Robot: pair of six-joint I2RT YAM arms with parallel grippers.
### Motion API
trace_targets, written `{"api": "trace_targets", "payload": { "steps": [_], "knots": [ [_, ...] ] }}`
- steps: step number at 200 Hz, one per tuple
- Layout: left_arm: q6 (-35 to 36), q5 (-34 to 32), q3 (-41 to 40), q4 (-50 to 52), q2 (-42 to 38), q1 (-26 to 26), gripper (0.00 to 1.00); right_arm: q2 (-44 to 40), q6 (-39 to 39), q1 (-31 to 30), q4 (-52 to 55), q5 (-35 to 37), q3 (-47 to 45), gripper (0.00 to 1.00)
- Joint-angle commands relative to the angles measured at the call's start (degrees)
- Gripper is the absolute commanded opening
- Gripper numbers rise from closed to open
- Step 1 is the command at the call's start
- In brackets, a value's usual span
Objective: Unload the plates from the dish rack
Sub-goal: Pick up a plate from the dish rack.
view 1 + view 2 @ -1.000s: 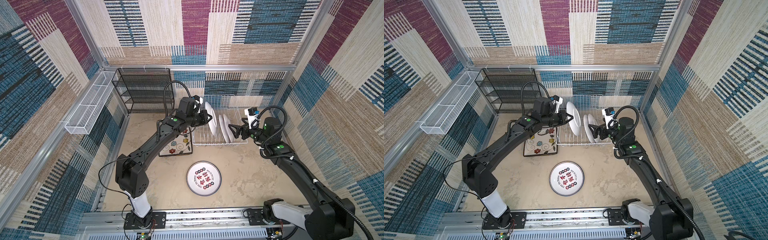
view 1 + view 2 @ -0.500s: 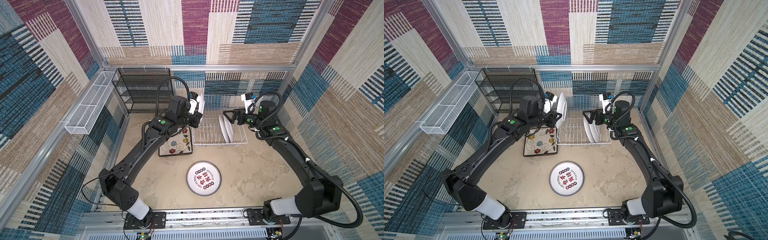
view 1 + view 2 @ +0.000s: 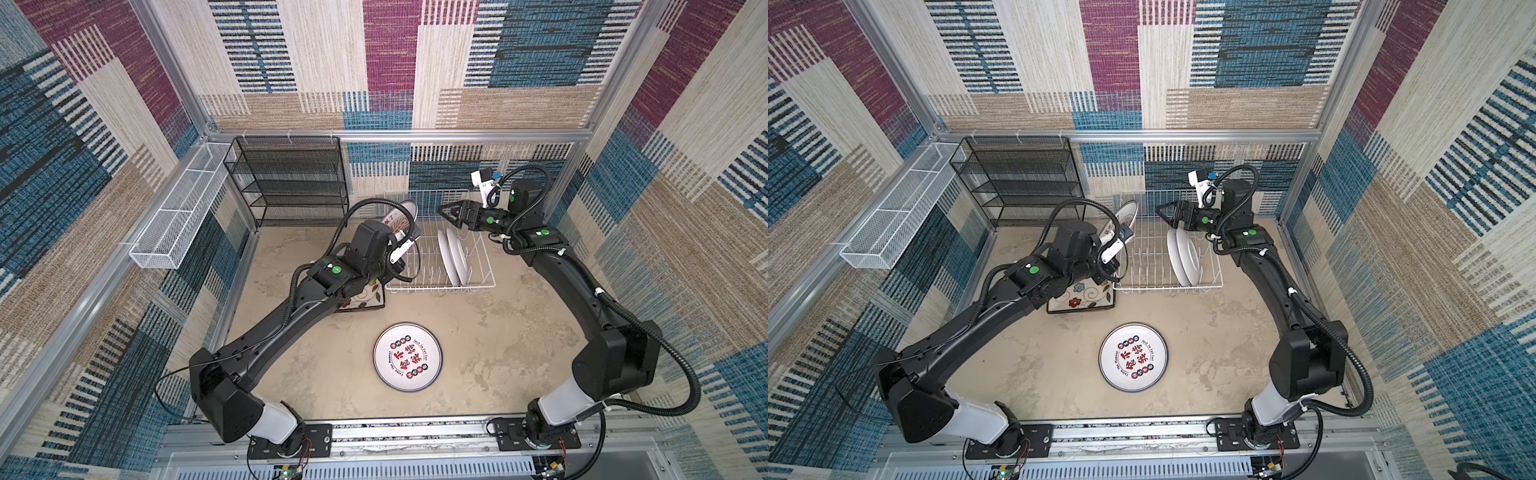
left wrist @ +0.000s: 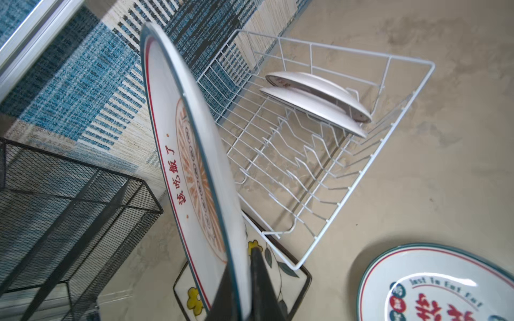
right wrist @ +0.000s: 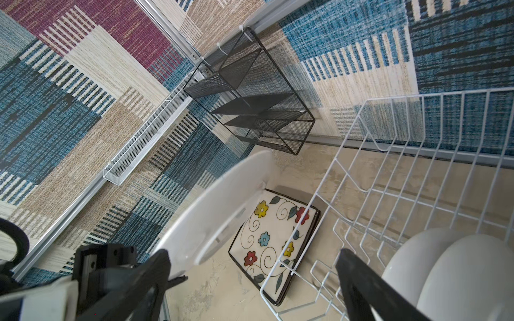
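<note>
My left gripper [image 4: 242, 280] is pinching the rim of the round white sunburst-centred plate [image 4: 192, 155], edge-on beside the white wire dish rack [image 3: 478, 286] so it clears the tines, I reckon. My right gripper [image 3: 444, 212] is spread wide above two round white plates [image 3: 454, 257] standing in the rack, lined up for grabbing the one in my left gripper.

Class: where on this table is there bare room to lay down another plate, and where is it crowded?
Widest bare patch: tabletop bordered by the dish rack, the flat round plate and the right arm. Another lies between that plate, the left arm and the front rail. Crowded: the square plates beside the rack's corner, under the left arm.
</note>
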State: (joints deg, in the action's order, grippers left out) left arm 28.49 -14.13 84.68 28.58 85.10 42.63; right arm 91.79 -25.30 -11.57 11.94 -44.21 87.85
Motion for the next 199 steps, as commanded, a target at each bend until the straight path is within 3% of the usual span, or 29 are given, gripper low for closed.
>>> {"api": "trace_targets", "payload": {
  "steps": [1, 65, 100, 131, 199],
  "knots": [
    [11.41, -10.6, -2.29, -7.14, 0.93, 2.21, 0.0, 1.2, -1.73, -0.93, 1.49, -1.2, 1.7, 0.93],
    [25.66, -20.68, -10.01, -24.17, 2.61, 8.15, 0.0, 8.27, 0.3, -4.34, 13.09, 4.12, 9.74, 0.74],
    [28.83, -22.11, -12.14, -28.51, 2.77, 9.2, 0.0, 11.1, 0.96, -5.82, 16.8, 5.87, 12.33, 0.65],
    [30.18, -23.2, -13.48, -30.84, 2.56, 9.25, 0.0, 11.1, 1.2, -5.9, 17.25, 7.04, 12.28, 0.65],
    [30.02, -23.61, -13.86, -31.39, 3.73, 9.26, 0.0, 11.79, -1.24, -5.92, 14.95, 1.93, 11.61, 0.26]
  ]
}}
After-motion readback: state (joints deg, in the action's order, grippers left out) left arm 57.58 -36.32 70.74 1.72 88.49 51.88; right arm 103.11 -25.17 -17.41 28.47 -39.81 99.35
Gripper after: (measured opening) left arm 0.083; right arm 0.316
